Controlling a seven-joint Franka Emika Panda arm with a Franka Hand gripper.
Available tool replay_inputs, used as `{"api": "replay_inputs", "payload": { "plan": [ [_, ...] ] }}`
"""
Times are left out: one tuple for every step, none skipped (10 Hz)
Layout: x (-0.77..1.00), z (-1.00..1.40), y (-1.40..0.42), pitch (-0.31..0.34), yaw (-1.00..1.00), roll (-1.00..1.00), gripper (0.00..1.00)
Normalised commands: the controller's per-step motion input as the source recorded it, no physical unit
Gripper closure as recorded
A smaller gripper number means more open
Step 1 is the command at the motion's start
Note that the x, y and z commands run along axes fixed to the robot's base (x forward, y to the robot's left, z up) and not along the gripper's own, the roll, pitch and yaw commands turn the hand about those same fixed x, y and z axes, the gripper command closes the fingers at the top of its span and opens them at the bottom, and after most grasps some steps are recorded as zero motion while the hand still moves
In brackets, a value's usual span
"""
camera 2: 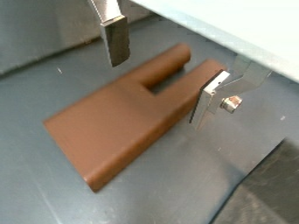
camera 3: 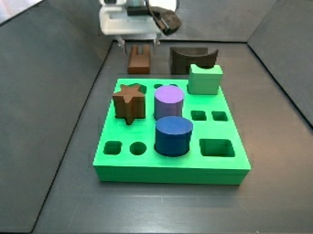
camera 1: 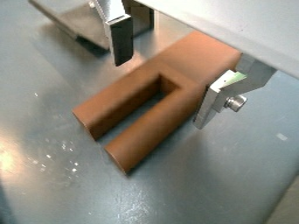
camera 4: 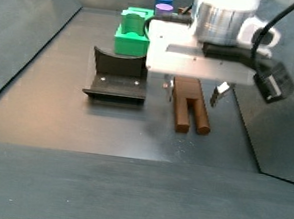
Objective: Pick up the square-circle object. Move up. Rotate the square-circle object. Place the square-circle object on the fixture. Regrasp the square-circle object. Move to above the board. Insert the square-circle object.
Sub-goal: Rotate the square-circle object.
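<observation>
gripper [camera 1: 176,74]: brushed silver metal fingers [camera 1: 216,98], dark matt pads | square-circle object [camera 1: 152,105]: matt brown plastic, smooth | floor [camera 1: 47,175]: grey, faintly glossy, scuffed | board [camera 3: 171,163]: bright green plastic, smooth

My gripper [camera 4: 200,85] hangs over the square-circle object [camera 4: 190,111], lying on the floor at three o'clock of the fixture [camera 4: 115,74]; the board [camera 4: 132,34] sits at twelve.

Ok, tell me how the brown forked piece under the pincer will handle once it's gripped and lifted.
The square-circle object looks like a rigid solid block, so it probably won't flex. It lies flat on broad faces, so it's unlikely to roll. The open pincer straddles the middle, but the long forked part may droop or twist if the smooth sides slip.
</observation>
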Motion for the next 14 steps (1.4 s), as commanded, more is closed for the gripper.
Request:
{"api": "replay_inputs", "payload": {
  "plan": [
    [-0.01, 1.0, 0.0, 0.062, -0.01, 0.02, 0.0],
    [-0.01, 1.0, 0.01, 0.09, -0.01, 0.04, 0.0],
    [-0.01, 1.0, 0.01, 0.101, -0.01, 0.06, 0.0],
    [-0.02, 1.0, 0.01, 0.104, -0.01, 0.08, 0.0],
    [-0.02, 1.0, 0.01, 0.108, 0.0, 0.1, 0.0],
    [-0.03, 0.82, 0.0, 0.111, 0.01, 0.12, 0.0],
    [-0.03, 0.7, -0.01, 0.114, 0.01, 0.14, 0.0],
    [0.0, 0.0, 0.0, 0.0, 1.0, 0.0, 0.0],
    [0.0, -0.08, 0.0, 0.0, 1.0, 0.0, 0.0],
    [-0.01, -0.23, 0.0, 0.001, 1.0, 0.0, 0.0],
    [0.03, -0.2, 0.01, 0.0, 1.0, 0.0, 0.0],
    [0.04, -0.11, 0.0, -0.001, 1.0, 0.0, 0.0],
    [0.03, -0.07, 0.0, 0.0, 1.0, 0.0, 0.0],
    [0.03, -0.05, 0.0, -0.001, 1.0, 0.0, 0.0]
  ]
}}
